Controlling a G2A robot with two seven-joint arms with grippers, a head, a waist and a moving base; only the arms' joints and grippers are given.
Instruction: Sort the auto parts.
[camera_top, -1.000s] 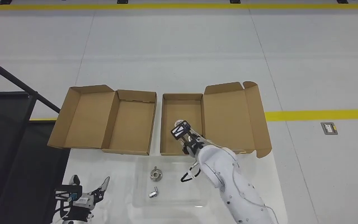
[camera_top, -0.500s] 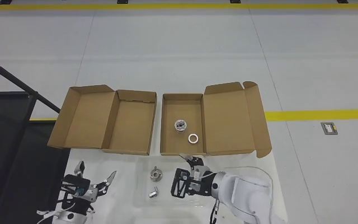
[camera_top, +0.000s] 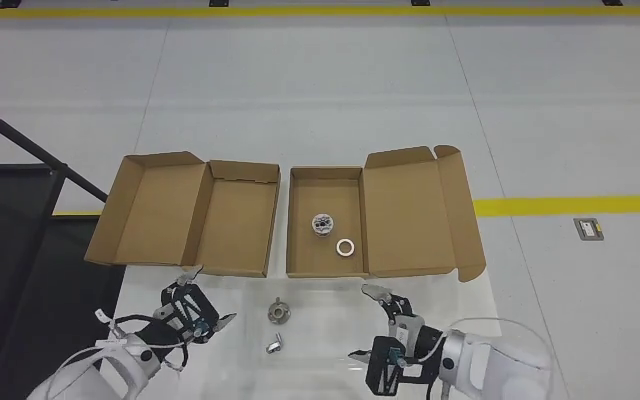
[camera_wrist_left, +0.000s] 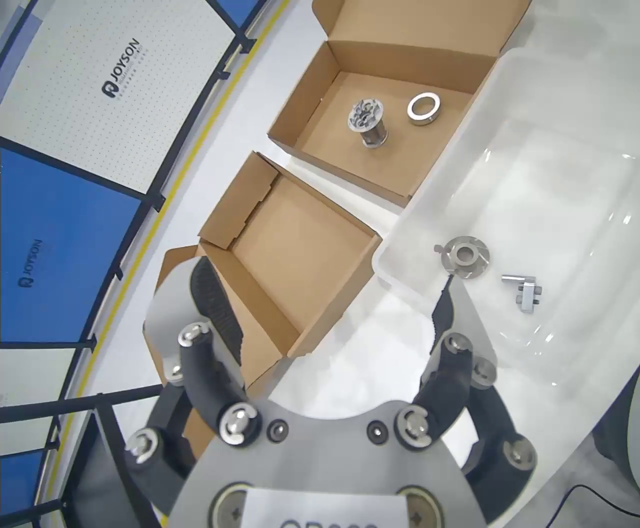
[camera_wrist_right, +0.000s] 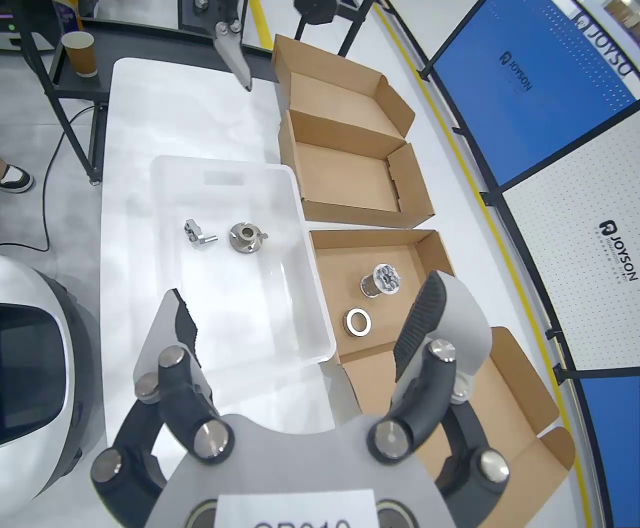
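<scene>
Top view: we see a flanged hub (camera_top: 278, 312) and a small pin bracket (camera_top: 272, 346) lying apart near the left end of a clear plastic tray (camera_top: 320, 335). The hub is by the tray's far edge and the bracket by its near edge. In the right cardboard box (camera_top: 325, 192) a ribbed cylinder (camera_top: 322, 223) stands mid-floor, with a metal ring (camera_top: 347, 247) toward the near right corner. The left cardboard box (camera_top: 235, 215) sits beside it. The left gripper (camera_top: 207, 297) hangs over the white table (camera_top: 145, 290) beside the tray's left edge, spread wide and holding nothing. The right gripper (camera_top: 365, 323) is at the tray's right end, also spread wide and holding nothing. Wall panels (camera_wrist_left: 120, 90) carry printed lettering.
</scene>
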